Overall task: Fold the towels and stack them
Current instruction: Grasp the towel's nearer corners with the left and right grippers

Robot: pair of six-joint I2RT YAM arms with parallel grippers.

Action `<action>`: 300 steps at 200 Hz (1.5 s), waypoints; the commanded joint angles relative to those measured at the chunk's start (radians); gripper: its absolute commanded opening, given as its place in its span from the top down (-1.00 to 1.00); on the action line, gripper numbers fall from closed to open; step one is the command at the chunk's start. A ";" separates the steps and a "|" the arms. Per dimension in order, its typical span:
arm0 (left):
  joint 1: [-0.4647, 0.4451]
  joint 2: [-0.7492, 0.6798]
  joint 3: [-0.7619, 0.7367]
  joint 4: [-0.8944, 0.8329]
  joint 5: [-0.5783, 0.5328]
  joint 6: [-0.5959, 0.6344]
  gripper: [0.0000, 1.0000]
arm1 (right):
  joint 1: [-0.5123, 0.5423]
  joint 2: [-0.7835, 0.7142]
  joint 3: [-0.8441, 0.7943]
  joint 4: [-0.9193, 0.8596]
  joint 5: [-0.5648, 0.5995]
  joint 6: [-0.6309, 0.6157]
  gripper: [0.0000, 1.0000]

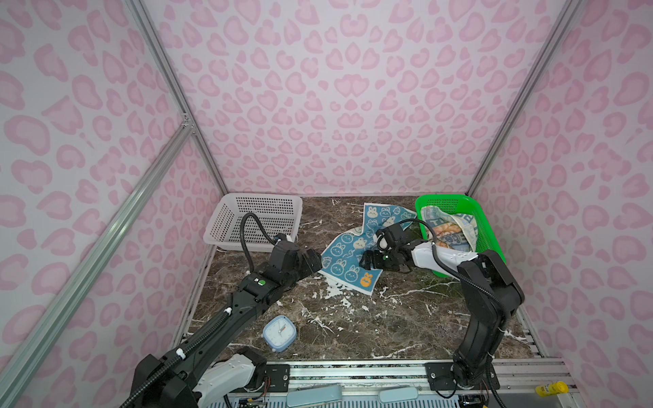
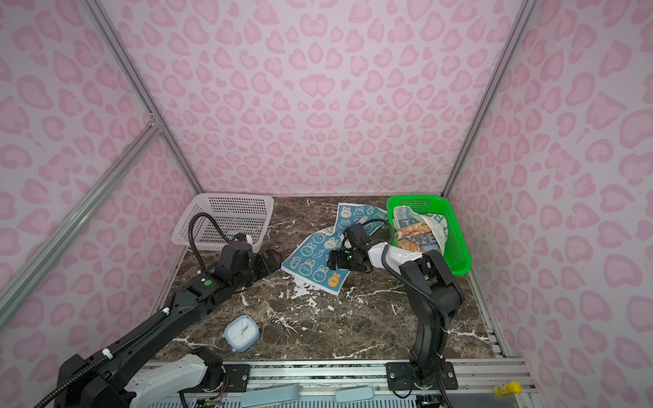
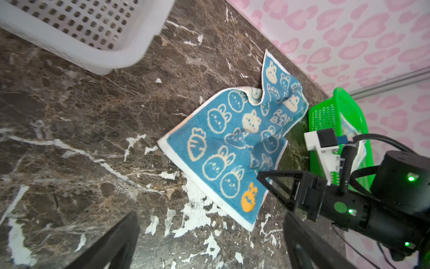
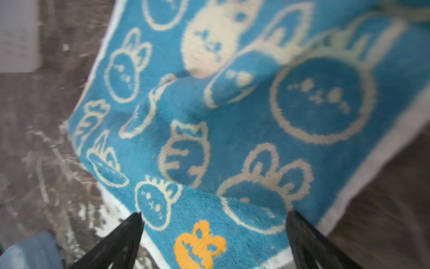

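A blue towel (image 1: 348, 249) (image 2: 314, 252) with cream bunnies lies rumpled on the marble table, its far part creased; it also shows in the left wrist view (image 3: 223, 144). My right gripper (image 1: 366, 260) (image 2: 333, 260) (image 4: 214, 213) stands open just over the towel's near right corner, its jaws on either side of the orange bunny print. My left gripper (image 1: 313, 259) (image 2: 272, 259) (image 3: 210, 217) is open by the towel's left edge with only bare marble between its fingers. More towel cloth (image 1: 450, 229) (image 2: 420, 229) in blue, orange and cream lies crumpled in the green basket (image 1: 489, 235) (image 2: 457, 243).
A white perforated basket (image 1: 226, 229) (image 2: 192, 231) (image 3: 69, 49) stands at the back left. A pale blue clock (image 1: 280, 333) (image 2: 242, 333) lies on the near left of the table. A yellow bottle (image 1: 551, 388) sits on the front rail at the right.
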 commanded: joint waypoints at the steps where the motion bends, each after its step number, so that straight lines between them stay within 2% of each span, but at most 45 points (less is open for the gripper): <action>1: -0.010 0.069 0.029 0.033 0.049 0.025 -0.95 | 0.000 -0.094 -0.012 -0.144 0.085 -0.075 -0.96; 23: -0.019 0.146 0.059 0.036 0.094 0.035 -0.95 | 0.022 -0.205 -0.061 -0.179 0.150 -0.062 -0.96; 42: -0.023 0.173 0.066 0.038 0.094 0.039 -0.95 | 0.076 -0.240 -0.111 -0.182 0.161 -0.050 -0.88; 65: -0.023 0.190 0.070 0.041 0.099 0.042 -0.95 | 0.179 -0.210 -0.125 -0.201 0.248 -0.051 -0.75; 97: -0.023 0.205 0.072 0.039 0.117 0.046 -0.95 | 0.274 -0.126 -0.109 -0.186 0.302 -0.033 -0.54; 116: -0.023 0.198 0.059 0.039 0.119 0.045 -0.95 | 0.306 -0.084 -0.089 -0.198 0.345 -0.020 -0.40; 152: -0.024 0.187 0.044 0.026 0.116 0.053 -0.95 | 0.346 -0.042 -0.090 -0.181 0.344 0.010 -0.13; 195: -0.023 0.177 0.034 0.010 0.110 0.066 -0.95 | 0.351 -0.036 -0.140 -0.168 0.369 0.030 0.25; 224: -0.024 0.200 0.044 -0.014 0.115 0.087 -0.95 | 0.331 -0.054 -0.187 -0.172 0.399 0.024 0.72; 251: -0.029 0.274 0.090 -0.078 0.115 0.118 -1.00 | 0.293 -0.105 -0.240 -0.170 0.399 0.007 0.82; 269: -0.045 0.354 0.147 -0.126 0.116 0.142 -0.81 | 0.246 -0.136 -0.275 -0.162 0.375 -0.012 0.94; 300: -0.092 0.479 0.245 -0.178 0.096 0.175 -0.45 | 0.196 -0.189 -0.308 -0.164 0.352 -0.051 0.99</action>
